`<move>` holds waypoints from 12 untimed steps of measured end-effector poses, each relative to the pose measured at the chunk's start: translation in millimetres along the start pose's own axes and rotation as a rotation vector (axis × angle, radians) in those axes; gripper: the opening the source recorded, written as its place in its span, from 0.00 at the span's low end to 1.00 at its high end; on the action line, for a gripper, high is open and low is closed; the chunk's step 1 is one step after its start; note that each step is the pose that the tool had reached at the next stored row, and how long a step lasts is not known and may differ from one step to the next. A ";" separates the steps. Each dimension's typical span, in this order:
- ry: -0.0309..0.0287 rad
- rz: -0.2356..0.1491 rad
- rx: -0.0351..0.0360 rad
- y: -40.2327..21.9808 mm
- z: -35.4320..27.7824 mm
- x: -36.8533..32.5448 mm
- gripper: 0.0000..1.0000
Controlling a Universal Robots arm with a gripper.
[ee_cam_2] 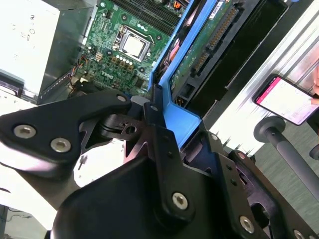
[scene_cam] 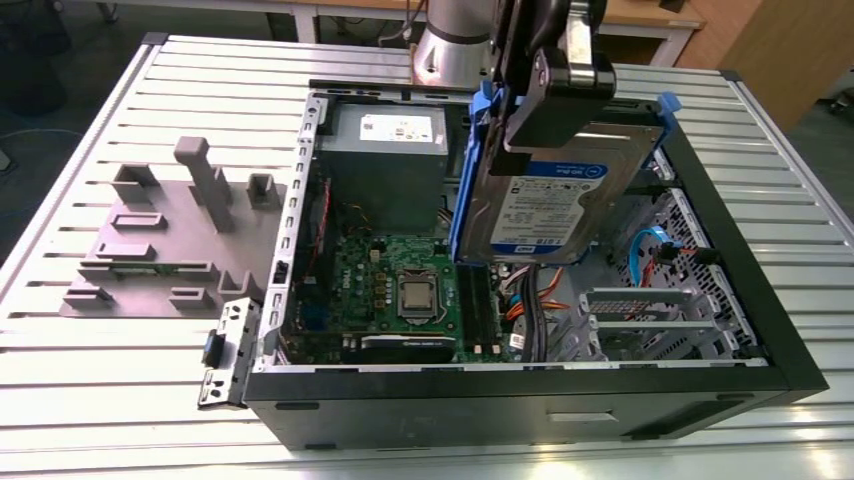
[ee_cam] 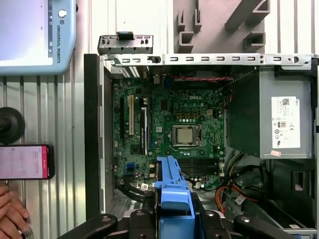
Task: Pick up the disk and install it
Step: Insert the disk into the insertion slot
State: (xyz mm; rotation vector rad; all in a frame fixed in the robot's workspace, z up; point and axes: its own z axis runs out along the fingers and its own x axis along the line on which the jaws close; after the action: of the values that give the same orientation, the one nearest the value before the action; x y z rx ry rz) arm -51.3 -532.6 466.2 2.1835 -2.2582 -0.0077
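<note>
While the black gripper (scene_cam: 541, 125) hangs over the open black computer case (scene_cam: 507, 400), its fingers are clamped on the flat silver disk in a blue plastic carrier (scene_cam: 550, 205), held on edge above the green motherboard (scene_cam: 394, 285), toward the exterior view's right.

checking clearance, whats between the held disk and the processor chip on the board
Black memory slots lie between the disk and the processor chip, as the first wrist view shows.
</note>
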 end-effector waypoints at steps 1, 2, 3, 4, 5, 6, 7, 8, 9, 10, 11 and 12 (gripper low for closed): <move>0.0000 0.000 0.0000 0.0 0.5 0.0 0.36; 0.0001 0.000 0.0000 0.0 0.5 0.0 0.36; 0.0000 0.000 0.0000 0.0 0.5 0.0 0.36; 0.0001 0.000 0.0000 0.0 0.5 0.0 0.36; 0.0000 0.000 0.0000 0.0 0.5 0.0 0.36; 0.0000 0.000 0.0000 0.0 0.5 0.0 0.36; 0.0000 0.000 0.0000 0.0 0.6 0.0 0.36; 0.0000 0.000 0.0000 0.0 0.5 0.0 0.36; 0.0000 0.000 0.0000 0.0 0.6 0.0 0.36; -0.0001 0.000 0.0000 0.0 0.6 0.1 0.36; -0.0001 0.000 0.0001 0.0 0.7 0.3 0.36; 0.0004 0.000 0.0001 0.0 0.7 1.0 0.36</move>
State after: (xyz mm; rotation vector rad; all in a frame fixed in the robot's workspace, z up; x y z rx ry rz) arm -51.3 -533.6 465.5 2.1833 -2.2580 -0.0071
